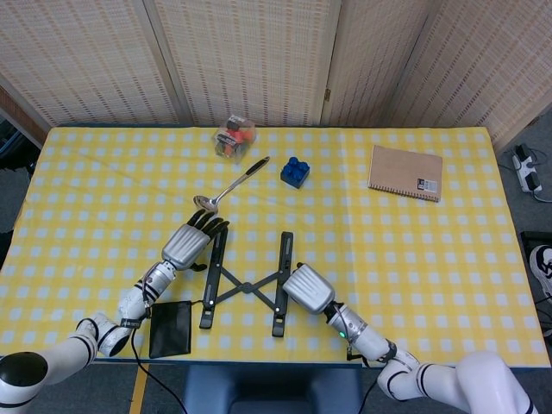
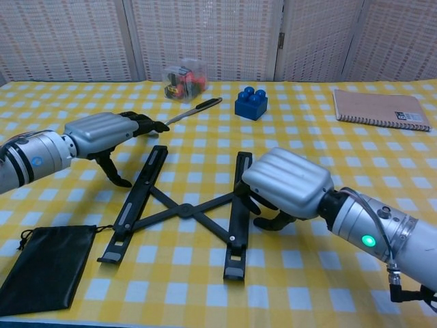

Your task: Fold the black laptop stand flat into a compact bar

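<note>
Stand (image 2: 179, 210) rails lie spread apart on the counter (image 2: 382, 157), both running away from the robot and joined by crossed links between the two hands. The right hand (image 2: 287, 183) sits just beside the outer edge of the right-side rail with fingers curled under the palm, so I cannot tell whether they touch or grip it. The left hand (image 2: 102, 132) hovers beside the far end of the other rail, fingers stretched and holding nothing, apparently nearer its rail's tip than its middle.
</note>
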`<state>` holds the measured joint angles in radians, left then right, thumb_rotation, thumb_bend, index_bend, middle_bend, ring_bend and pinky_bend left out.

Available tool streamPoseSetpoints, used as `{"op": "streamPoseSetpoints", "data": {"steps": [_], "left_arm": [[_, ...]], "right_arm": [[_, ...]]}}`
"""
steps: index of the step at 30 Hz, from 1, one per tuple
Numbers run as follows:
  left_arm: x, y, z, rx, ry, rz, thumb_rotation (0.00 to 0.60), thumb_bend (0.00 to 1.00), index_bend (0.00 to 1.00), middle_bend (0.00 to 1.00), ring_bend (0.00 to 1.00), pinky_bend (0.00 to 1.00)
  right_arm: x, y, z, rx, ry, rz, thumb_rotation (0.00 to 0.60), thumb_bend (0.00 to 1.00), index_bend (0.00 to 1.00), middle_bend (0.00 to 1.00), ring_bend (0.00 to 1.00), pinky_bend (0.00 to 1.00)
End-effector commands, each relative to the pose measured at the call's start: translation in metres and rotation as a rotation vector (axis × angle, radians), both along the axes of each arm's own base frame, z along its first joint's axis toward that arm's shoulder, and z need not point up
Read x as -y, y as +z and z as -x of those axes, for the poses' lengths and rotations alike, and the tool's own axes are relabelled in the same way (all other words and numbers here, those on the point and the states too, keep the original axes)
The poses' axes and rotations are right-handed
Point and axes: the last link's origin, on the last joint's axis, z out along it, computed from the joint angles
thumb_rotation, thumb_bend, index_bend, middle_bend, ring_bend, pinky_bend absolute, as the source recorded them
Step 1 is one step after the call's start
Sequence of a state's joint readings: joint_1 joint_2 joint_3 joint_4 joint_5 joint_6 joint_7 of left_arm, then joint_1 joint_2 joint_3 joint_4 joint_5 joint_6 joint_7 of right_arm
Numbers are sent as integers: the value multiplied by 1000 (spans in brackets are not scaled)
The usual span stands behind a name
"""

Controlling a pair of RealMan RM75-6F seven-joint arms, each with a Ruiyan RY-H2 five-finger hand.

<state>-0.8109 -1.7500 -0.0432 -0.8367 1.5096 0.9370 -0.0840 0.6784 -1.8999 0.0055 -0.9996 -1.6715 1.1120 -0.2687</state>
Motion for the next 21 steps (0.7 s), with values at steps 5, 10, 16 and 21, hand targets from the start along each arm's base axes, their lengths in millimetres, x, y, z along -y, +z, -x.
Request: {"op": "streamPoseSetpoints", "data": {"steps": [5, 10, 16, 21], "left_arm": [[1, -1, -1, 6, 5, 9, 600, 146, 85, 145, 25, 9], [3, -1, -3, 33, 9, 26, 600, 145, 85, 145, 25, 8], [6, -2, -7, 44, 0, 39, 600, 146, 85, 144, 19, 8], [9, -3, -11, 58, -3, 54, 600, 145, 84, 144, 17, 8]], "right_arm": [[1, -8, -7, 14, 8, 3, 600, 309, 700, 833, 797, 650], [2, -11, -14, 26, 22, 5, 600, 308, 700, 833, 796, 650], [1, -14, -20, 43, 33, 7, 600, 308, 700, 833, 797, 649], [2, -16, -27, 63, 36, 10, 600, 308, 700, 833, 796, 650]]}}
